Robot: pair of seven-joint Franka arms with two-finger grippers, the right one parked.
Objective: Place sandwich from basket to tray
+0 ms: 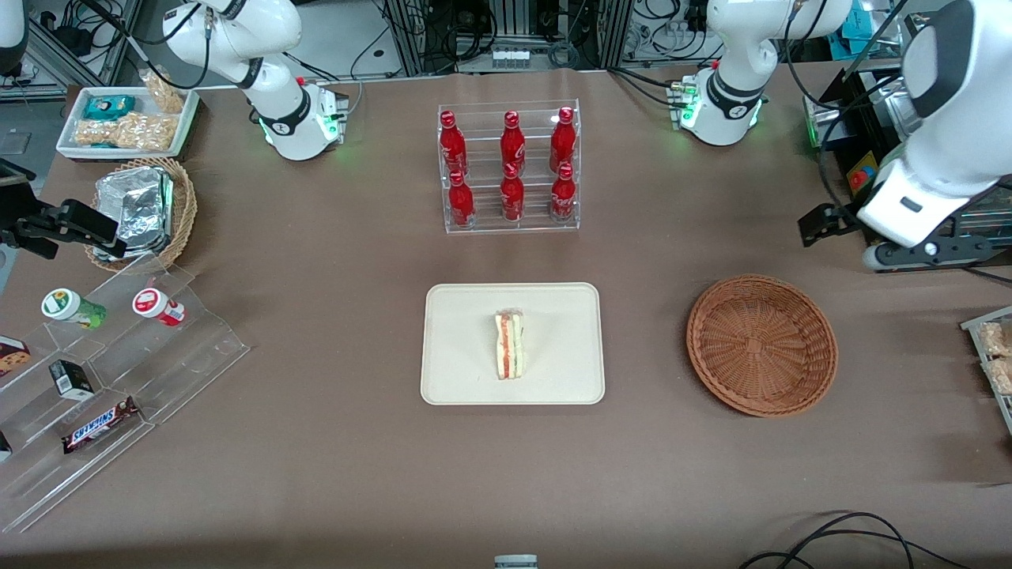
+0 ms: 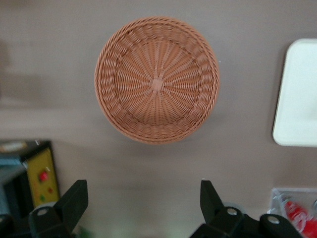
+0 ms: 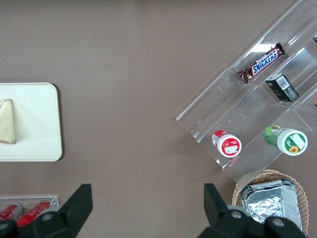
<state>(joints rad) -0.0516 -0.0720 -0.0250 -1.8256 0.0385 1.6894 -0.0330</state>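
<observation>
There was one sandwich point(image 1: 510, 345) on one cream tray point(image 1: 458, 316), one red-brown basket point(image 1: 761, 344), and six red bottles point(image 1: 512, 190) standing in two rows of three. Toward the parked arm's end there was one lighter basket point(image 1: 186, 207) with foil packs, two little round tubs point(image 1: 158, 307), one chocolate bar point(image 1: 100, 424) and one small black box point(image 1: 73, 379). One gripper point(image 2: 143, 203) with its two fingers point(image 2: 74, 203) spread wide hung above the table near the red-brown basket, farther from the front camera than it.
</observation>
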